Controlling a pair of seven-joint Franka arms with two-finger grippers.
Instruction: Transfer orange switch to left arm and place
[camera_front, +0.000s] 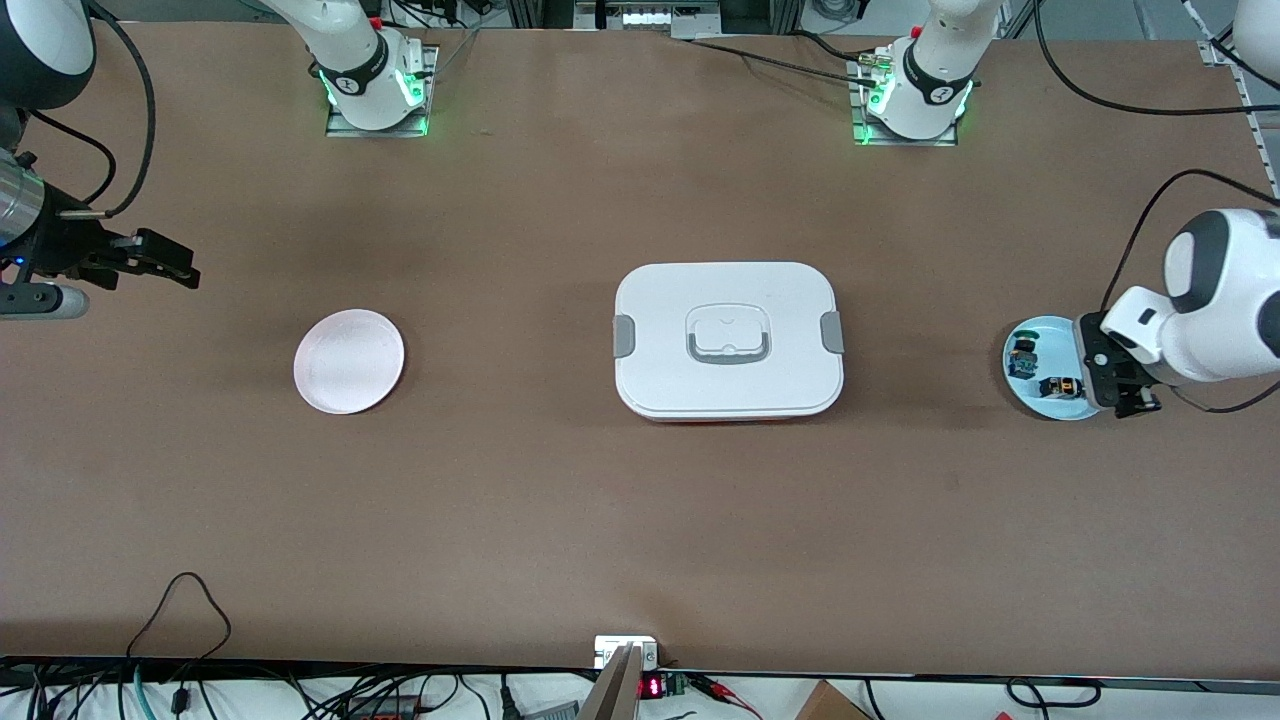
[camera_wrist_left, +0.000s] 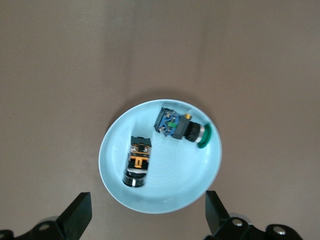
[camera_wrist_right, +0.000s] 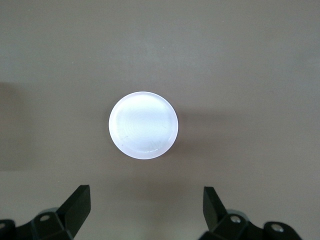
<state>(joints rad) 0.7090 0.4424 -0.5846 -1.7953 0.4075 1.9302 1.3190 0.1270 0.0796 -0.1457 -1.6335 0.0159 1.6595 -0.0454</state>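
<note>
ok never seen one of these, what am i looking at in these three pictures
Two white robot arms are bolted to a brown table, each ending in a black two-finger gripper.

The wide picture looks down from across the table. The other two come from cameras on the arms' wrists.

In the middle sits a white box. Toward the left arm's end is a blue plate carrying the orange switch and a green-capped switch, both lying on their sides. Toward the right arm's end is a bare pale plate.

The left gripper is over the blue plate, the right gripper above the table near the pale plate. Both are open and hold nothing.
</note>
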